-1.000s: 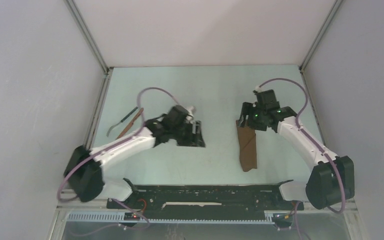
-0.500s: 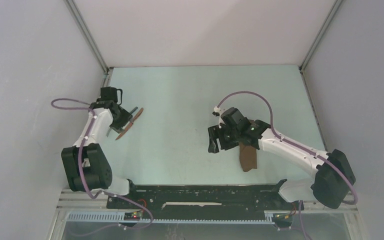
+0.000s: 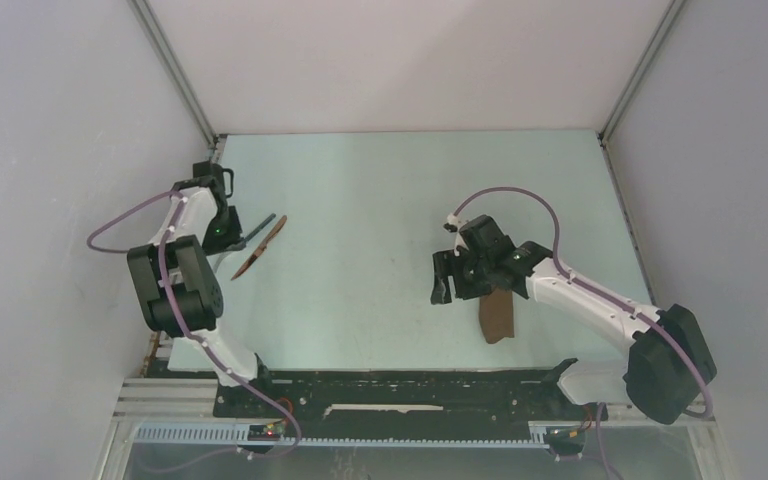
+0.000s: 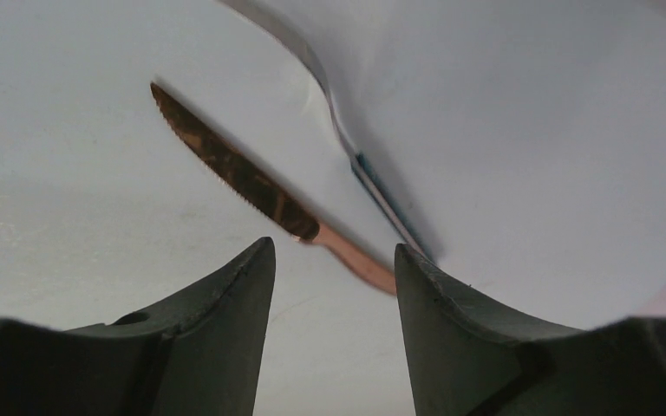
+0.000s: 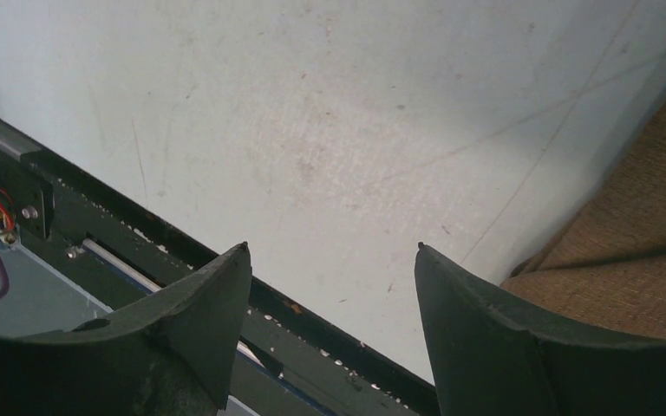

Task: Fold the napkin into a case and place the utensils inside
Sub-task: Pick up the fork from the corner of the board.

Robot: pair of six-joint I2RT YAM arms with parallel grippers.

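Note:
The napkin, folded into a narrow brown case point(image 3: 497, 316), lies on the table at the right; its cloth point(image 5: 650, 260) fills the right edge of the right wrist view. The utensils lie side by side at the far left: a reddish-brown knife point(image 3: 260, 248) point(image 4: 234, 173) and a fork point(image 3: 257, 226) point(image 4: 347, 147) with a dark handle. My left gripper point(image 3: 232, 237) point(image 4: 334, 247) is open just short of the knife's handle end, with nothing between its fingers. My right gripper point(image 3: 445, 280) point(image 5: 331, 249) is open and empty just left of the case.
The left wall's metal rail point(image 3: 198, 215) runs close behind the left arm. A black mounting bar point(image 3: 400, 385) point(image 5: 95, 217) spans the near table edge, below the right gripper.
The left arm swung from mid-table to the far left beside the utensils, its jaws narrowing a little. The right arm moved from the case's far end to its left side.

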